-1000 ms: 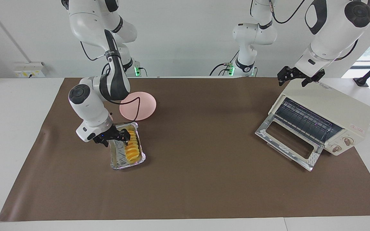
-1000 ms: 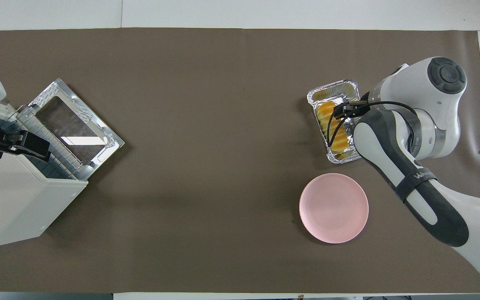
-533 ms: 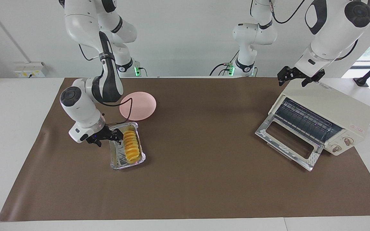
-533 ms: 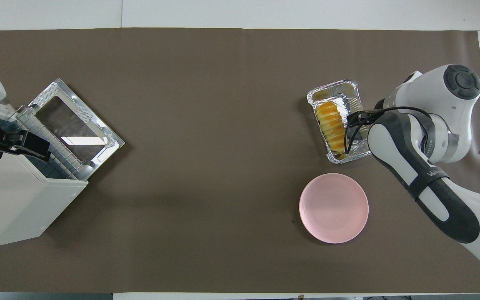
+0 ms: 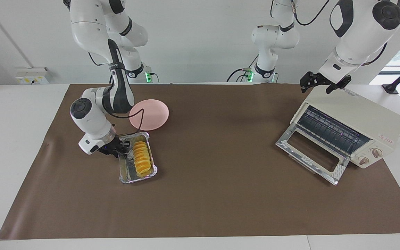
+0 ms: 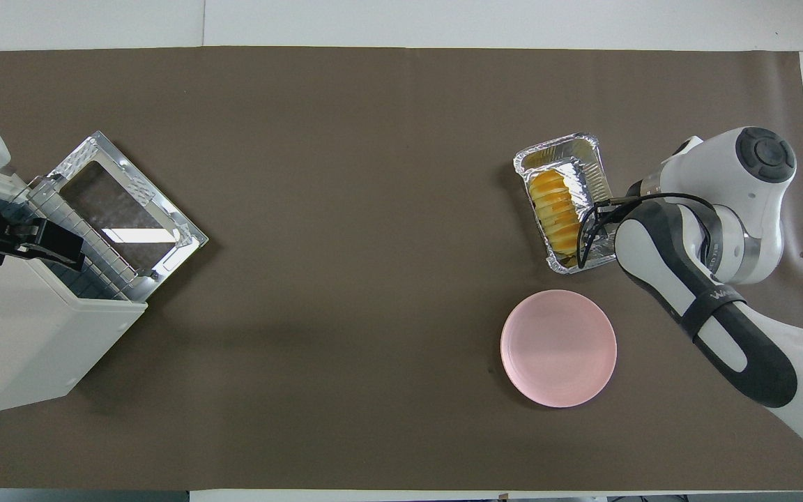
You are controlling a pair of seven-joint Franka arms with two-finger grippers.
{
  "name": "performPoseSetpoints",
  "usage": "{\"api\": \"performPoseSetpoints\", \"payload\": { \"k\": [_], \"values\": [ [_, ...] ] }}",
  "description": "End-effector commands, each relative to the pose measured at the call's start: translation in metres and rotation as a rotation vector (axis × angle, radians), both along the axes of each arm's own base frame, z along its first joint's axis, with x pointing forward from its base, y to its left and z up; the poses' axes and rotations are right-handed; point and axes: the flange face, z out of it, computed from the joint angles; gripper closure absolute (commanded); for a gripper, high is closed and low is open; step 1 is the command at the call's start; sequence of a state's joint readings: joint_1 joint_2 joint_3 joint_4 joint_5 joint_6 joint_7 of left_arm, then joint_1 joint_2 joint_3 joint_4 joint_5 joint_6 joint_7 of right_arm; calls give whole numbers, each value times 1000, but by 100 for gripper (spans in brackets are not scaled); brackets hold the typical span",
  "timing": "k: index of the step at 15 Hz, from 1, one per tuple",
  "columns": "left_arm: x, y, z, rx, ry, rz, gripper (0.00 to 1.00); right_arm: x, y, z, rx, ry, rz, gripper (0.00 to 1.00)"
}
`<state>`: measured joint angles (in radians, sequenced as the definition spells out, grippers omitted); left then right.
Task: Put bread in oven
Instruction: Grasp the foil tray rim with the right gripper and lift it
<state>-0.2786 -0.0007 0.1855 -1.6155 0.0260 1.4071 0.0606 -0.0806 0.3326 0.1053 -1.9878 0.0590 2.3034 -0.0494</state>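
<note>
The yellow-orange ridged bread point(image 5: 141, 156) lies in a silver foil tray point(image 5: 130, 178) toward the right arm's end of the table; it also shows in the overhead view point(image 6: 556, 209). My right gripper point(image 5: 122, 150) is low at the tray's long side rim, beside the bread and apart from it. The cream-white oven point(image 5: 356, 114) stands at the left arm's end with its glass door point(image 5: 311, 152) dropped open and the dark rack showing. My left gripper point(image 5: 319, 85) waits open and empty over the oven's top edge.
A round pink plate point(image 5: 149, 114) lies beside the tray, nearer to the robots. A brown mat point(image 5: 221, 194) covers the table between tray and oven. The oven point(image 6: 18, 335) is turned at an angle, its door point(image 6: 123, 202) facing the table's middle.
My right gripper has drawn back from over the bread to the tray's side rim and come lower. The bread, tray, oven and left arm have not moved.
</note>
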Motion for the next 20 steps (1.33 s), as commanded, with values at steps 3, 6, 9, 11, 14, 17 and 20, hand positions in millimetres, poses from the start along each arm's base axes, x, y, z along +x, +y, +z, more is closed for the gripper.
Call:
{"api": "performPoseSetpoints", "payload": {
  "k": [3,6,9,11,14,17,20],
  "values": [
    [-5,2,5,-3,2,-1,0,-4,39,37,21,-30,60,100],
    [-5,2,5,-3,2,-1,0,-1,88,58,33,-36,-2,100],
    [-5,2,5,-3,2,-1,0,-3,155,74,46,-59,-119,100],
    [-5,2,5,-3,2,-1,0,-7,196,80,67,-72,-202,100],
    [-5,2,5,-3,2,-1,0,-9,276,82,102,-56,-349,100],
    [-5,2,5,-3,2,-1,0,-11,354,76,140,-31,-481,100],
    [-5,3,5,-3,3,-1,0,-22,406,43,158,-6,-556,100]
  ]
}}
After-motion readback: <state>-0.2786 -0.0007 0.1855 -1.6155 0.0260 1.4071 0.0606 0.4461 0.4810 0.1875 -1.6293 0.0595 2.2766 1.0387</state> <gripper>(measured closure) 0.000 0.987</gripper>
